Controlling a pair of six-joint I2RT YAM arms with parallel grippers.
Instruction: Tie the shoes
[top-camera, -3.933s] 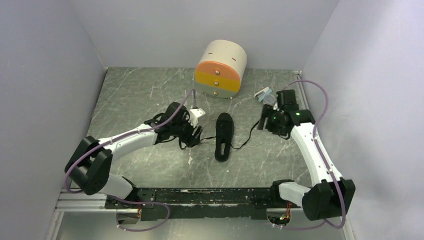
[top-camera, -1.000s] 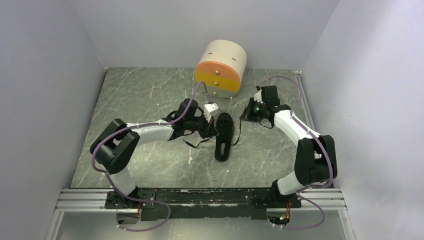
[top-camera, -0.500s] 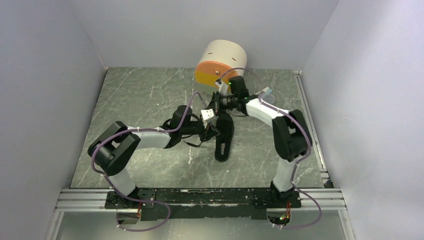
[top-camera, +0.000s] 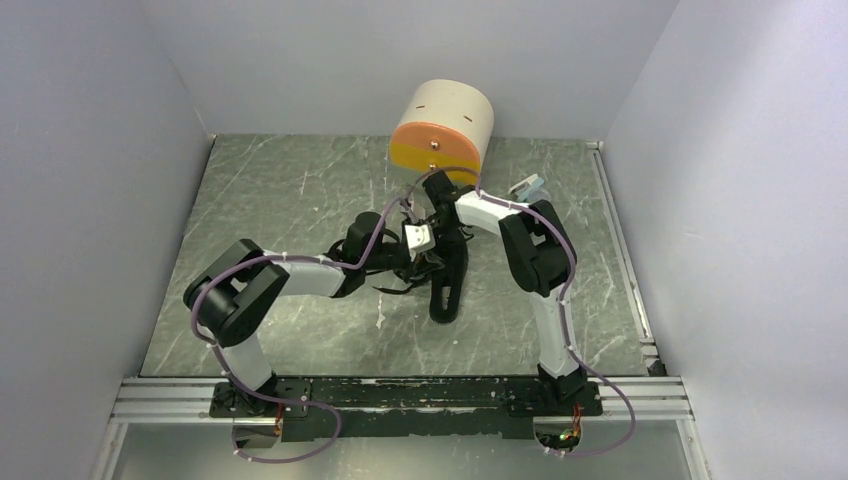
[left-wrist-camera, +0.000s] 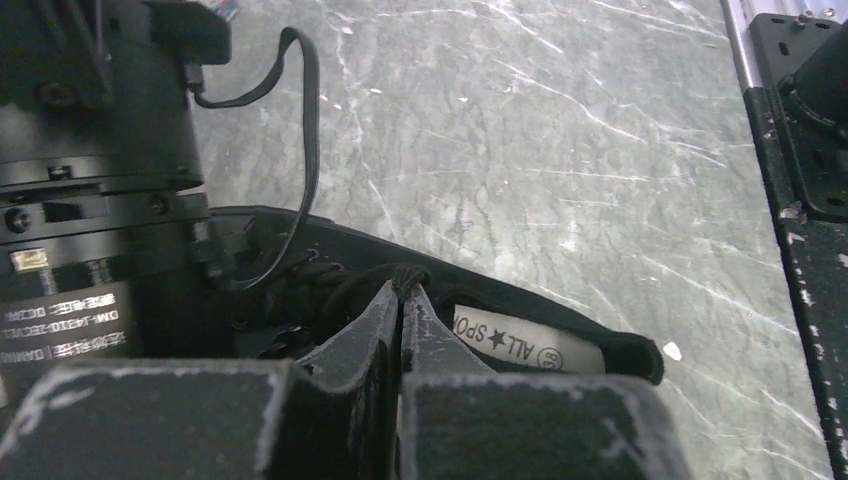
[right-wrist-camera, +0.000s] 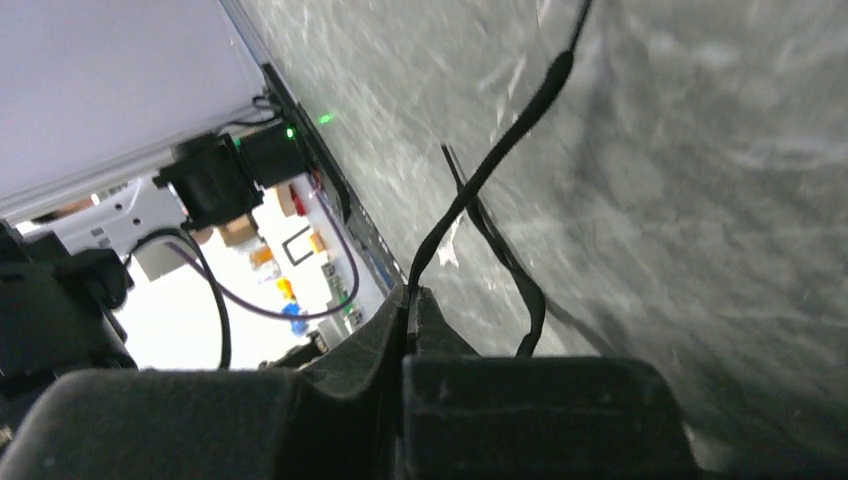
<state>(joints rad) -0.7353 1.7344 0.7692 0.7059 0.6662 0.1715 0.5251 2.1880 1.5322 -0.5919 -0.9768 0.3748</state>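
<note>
Shoe: black, mid-worktop. Right tool, clenched on lace, has swung in from the right edge over the shoe. Left tool is clenched, seemingly pinching second lace. Strands likely crossing; knot under way.

Soft, even light from above fills the overhead view: the pale walls are bright without glare, and shadows on the tabletop are faint. The black shoe and the dark arm parts merge at centre, losing detail. The left wrist view is sharp on the stone, but the left claw is soft at 6 o'clock. The right wrist view smears toward 3 o'clock and blows out white at 8 o'clock, while the lace stays fairly crisp.
</note>
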